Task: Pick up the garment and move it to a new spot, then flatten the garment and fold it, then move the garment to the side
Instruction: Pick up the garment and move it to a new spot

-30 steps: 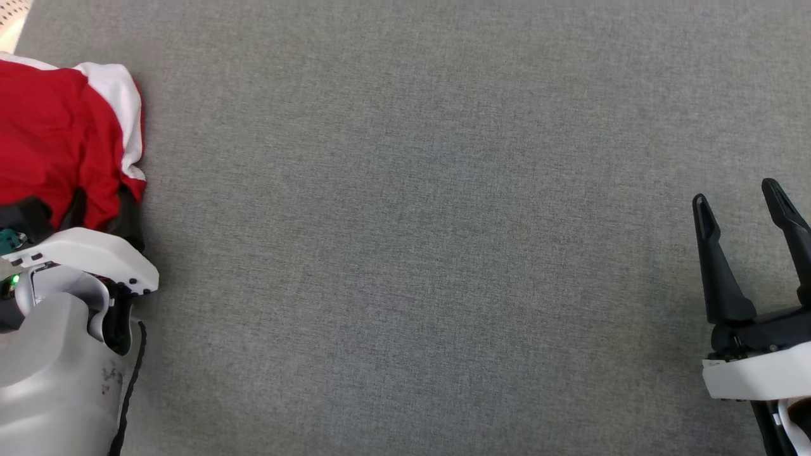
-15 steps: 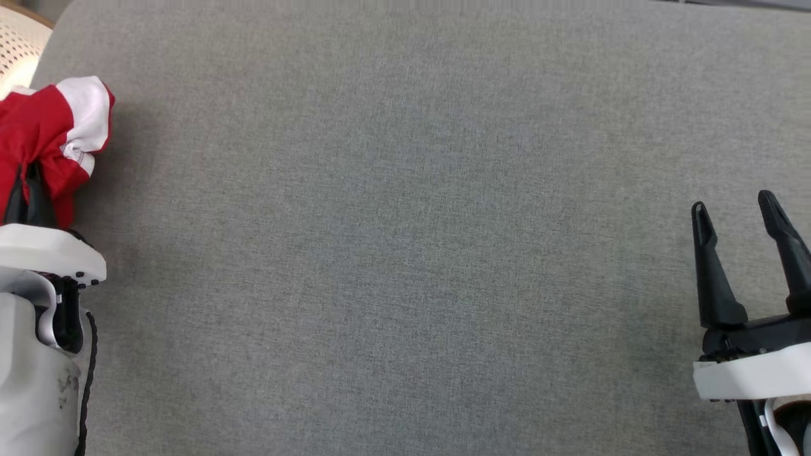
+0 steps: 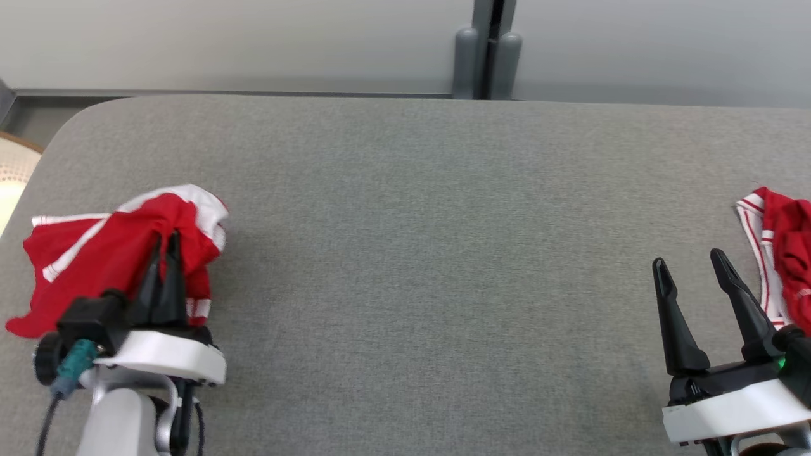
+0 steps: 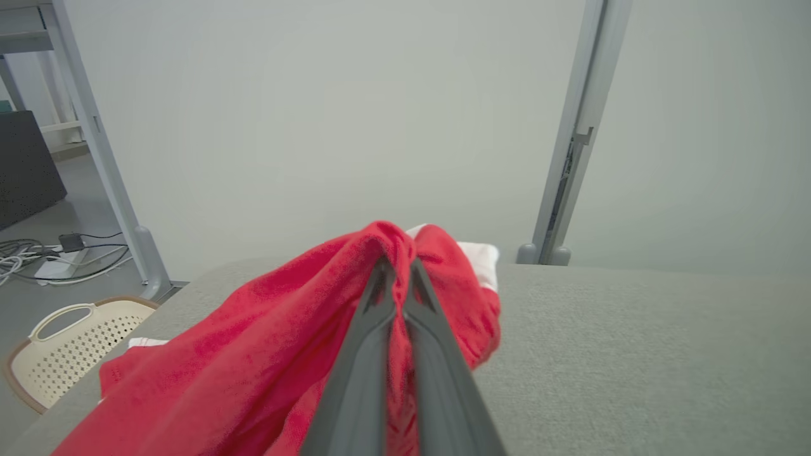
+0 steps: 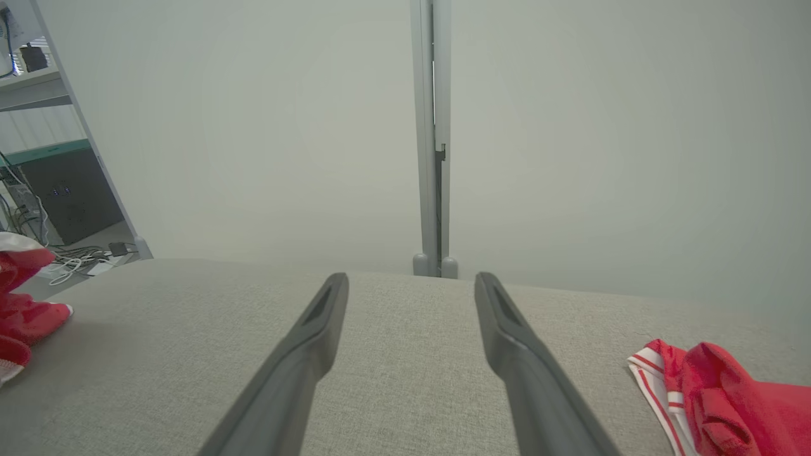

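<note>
I'm looking down on a grey fabric-covered table (image 3: 405,266) that is running up to pale wall panels. A grey post (image 3: 488,57) is standing at the seam between the panels, far ahead of both grippers.

My left gripper (image 3: 166,239) is pinching the garment (image 3: 89,259), its two dark fingers pressed together on a fold of red cloth. In the left wrist view the cloth is bunching over the fingertips and draping down to their left, with a white patch showing just past the tips. The rest is hanging out to the left of the gripper, white stripes showing along its edge. I cannot tell whether its lower end is touching the table.

My right gripper (image 3: 687,258) is hovering over bare table, fingers spread wide and empty. Just to its right a second red garment (image 3: 782,253) with white striped trim is lying crumpled on the table, apart from the fingers.

Off the table's edge, left of the left gripper, a cream perforated basket (image 4: 70,354) is sitting on the floor. Beyond it, cables (image 4: 38,259) are lying near a grey frame leg (image 4: 108,177).
</note>
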`<state>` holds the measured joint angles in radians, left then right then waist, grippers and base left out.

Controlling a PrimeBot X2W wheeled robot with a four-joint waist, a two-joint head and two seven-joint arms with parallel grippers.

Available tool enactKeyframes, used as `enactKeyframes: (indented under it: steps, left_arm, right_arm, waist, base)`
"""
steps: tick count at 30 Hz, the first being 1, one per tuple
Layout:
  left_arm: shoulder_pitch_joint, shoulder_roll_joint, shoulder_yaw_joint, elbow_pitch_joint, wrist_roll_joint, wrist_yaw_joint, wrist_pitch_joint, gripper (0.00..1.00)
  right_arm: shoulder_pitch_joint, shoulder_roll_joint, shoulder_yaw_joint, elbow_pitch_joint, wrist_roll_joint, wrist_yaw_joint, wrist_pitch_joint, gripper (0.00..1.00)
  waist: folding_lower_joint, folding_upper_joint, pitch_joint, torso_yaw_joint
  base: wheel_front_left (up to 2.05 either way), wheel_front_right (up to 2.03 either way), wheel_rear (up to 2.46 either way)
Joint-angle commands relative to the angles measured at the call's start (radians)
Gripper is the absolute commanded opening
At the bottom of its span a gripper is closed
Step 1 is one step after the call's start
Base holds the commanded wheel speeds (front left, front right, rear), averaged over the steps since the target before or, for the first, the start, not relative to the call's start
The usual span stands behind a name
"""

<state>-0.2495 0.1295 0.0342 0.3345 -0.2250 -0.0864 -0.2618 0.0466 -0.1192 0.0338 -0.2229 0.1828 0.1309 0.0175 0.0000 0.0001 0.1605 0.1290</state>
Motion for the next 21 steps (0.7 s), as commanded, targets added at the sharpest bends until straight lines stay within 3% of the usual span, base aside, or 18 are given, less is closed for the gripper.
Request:
enactKeyframes:
  steps: [1, 8, 14, 21]
  left_arm:
    - [0.022, -0.007, -0.017, -0.024, 0.005, -0.007, -0.004, 0.0]
    - [0.077, -0.056, -0.22, -0.099, -0.003, -0.036, 0.043, 0.0]
    - [-0.015, -0.071, -0.394, -0.105, -0.05, -0.043, 0.06, 0.0]
    - [-0.133, -0.074, -0.505, -0.088, -0.079, -0.043, 0.076, 0.0]
  right_arm:
    - [0.012, 0.001, -0.001, 0.003, 0.004, 0.0, -0.008, 1.0]
    - [0.013, 0.014, 0.005, 0.0, 0.014, 0.0, -0.016, 1.0]
    - [-0.022, 0.025, 0.022, 0.006, 0.021, 0.0, -0.037, 1.0]
    - [-0.037, 0.047, 0.018, 0.041, 0.036, 0.0, -0.084, 1.0]
  waist:
    - [0.0, -0.0001, -0.035, -0.049]
    - [0.0, -0.0001, -0.026, -0.158]
    - [0.0, -0.0001, 0.048, -0.297]
    - [0.0, -0.0001, 0.133, -0.409]
  base:
    - [0.0, 0.0, 0.0]
    - [0.0, 0.0, 0.0]
    - [0.0, 0.0, 0.0]
    - [0.0, 0.0, 0.0]
